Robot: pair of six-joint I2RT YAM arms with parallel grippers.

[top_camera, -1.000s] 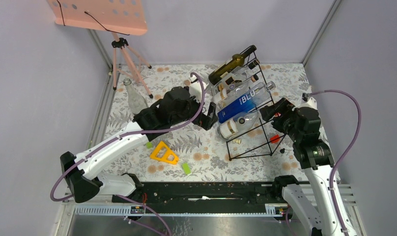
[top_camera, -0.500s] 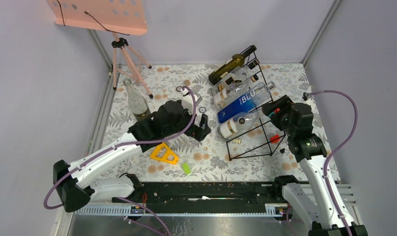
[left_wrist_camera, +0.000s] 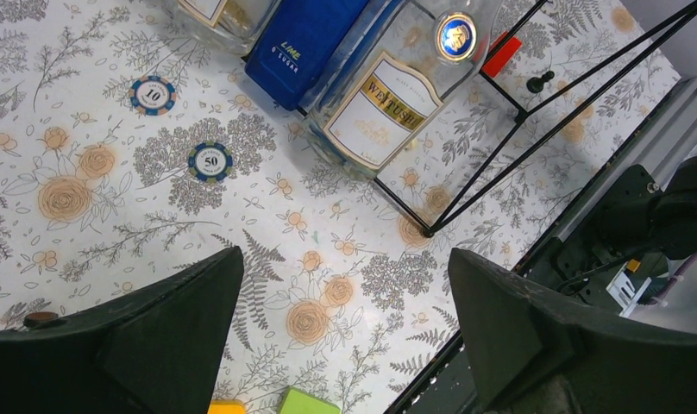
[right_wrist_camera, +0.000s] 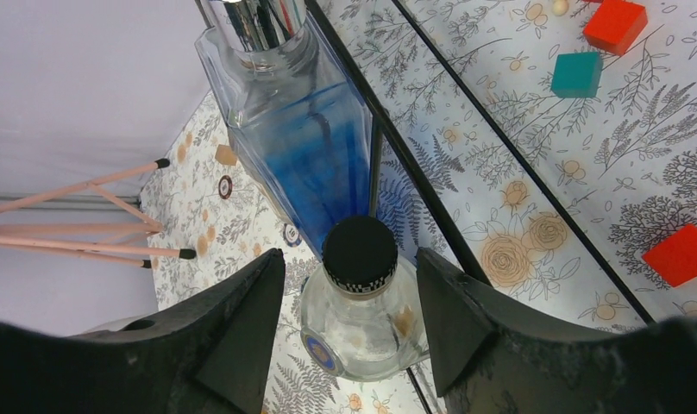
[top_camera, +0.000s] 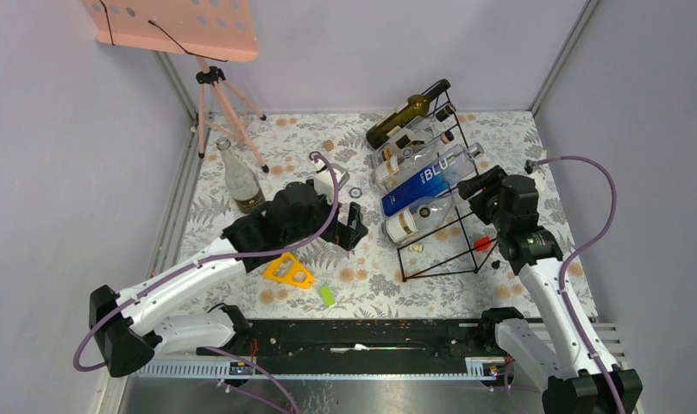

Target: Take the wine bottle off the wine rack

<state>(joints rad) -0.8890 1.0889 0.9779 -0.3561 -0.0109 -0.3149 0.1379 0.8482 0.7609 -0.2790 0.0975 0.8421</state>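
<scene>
Top external view shows two arms fixed at the near edge of the table (top_camera: 509, 129). The left arm starts low on the left, bends at the elbow and reaches forward and to the right over the flowery cloth. Its wrist is turned so the left gripper (top_camera: 355, 226) points at the bottom end of the wine rack (left_wrist_camera: 428, 231). From the left wrist camera its two black fingers (left_wrist_camera: 155, 332) are spread wide apart, with only the table showing between them. A yellow triangle (top_camera: 287, 269) and a green block (top_camera: 328, 296) lie near this arm.

The right arm rises from the near right corner, leans forward and bends left at the wrist. The right gripper (right_wrist_camera: 349, 259) is spread apart too, with one finger on each side of the black cap (right_wrist_camera: 360, 252) of the clear bottle (top_camera: 418, 217). A small gap shows on both sides of the cap, so it is not squeezing.

The clear bottle lies slanted on the lowest rung of the wine rack, its fat end toward the left gripper. A blue bottle (top_camera: 427, 178) lies just beside it, one rung up. A pale bottle (top_camera: 403, 153) and a dark bottle (top_camera: 404, 112) lie farther up. A red block (right_wrist_camera: 615, 24) and a teal block (right_wrist_camera: 576, 73) sit on the table by the rack. Farther left a glass bottle (top_camera: 240, 179) stands upright, and the pink stand (top_camera: 172, 26) is at the back left corner
</scene>
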